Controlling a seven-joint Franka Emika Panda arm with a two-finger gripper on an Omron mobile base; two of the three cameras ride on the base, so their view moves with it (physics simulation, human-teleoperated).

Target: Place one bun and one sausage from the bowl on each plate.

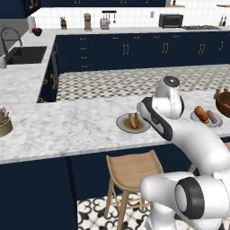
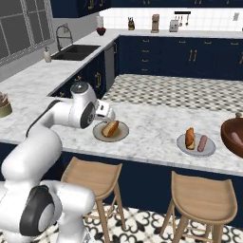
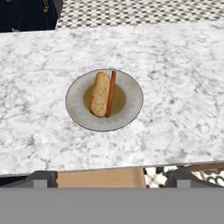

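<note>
**One plate dressed, gripper wide and empty**

The marble counter (image 2: 152, 128) carries everything. At its far right end sits the dark wooden bowl (image 2: 233, 135) — heavy-looking, rigid, best left where it stands; something pale-red lies inside it, too small to name.

Next in size, the two plates. The light grey plate (image 2: 196, 144) lies near the bowl and holds a bun (image 2: 190, 136) and a sausage (image 2: 202, 142) side by side. The olive-centred plate (image 3: 104, 100) lies well apart from it, straight below the hand, with only a split bun (image 3: 100, 93) on it. By my reading, only the light grey plate has its pair, so the task is not yet complete.

Handling, as a judgement: the buns should be light and soft — a firm pinch would dent them, so take one across its short width at the middle. The sausages look smooth and round, likely to roll or slip; grip mid-length, across the narrow side.

The gripper (image 3: 111, 179) hovers above the olive-centred plate, jaws spread about as wide as they go, nothing between them.
</note>
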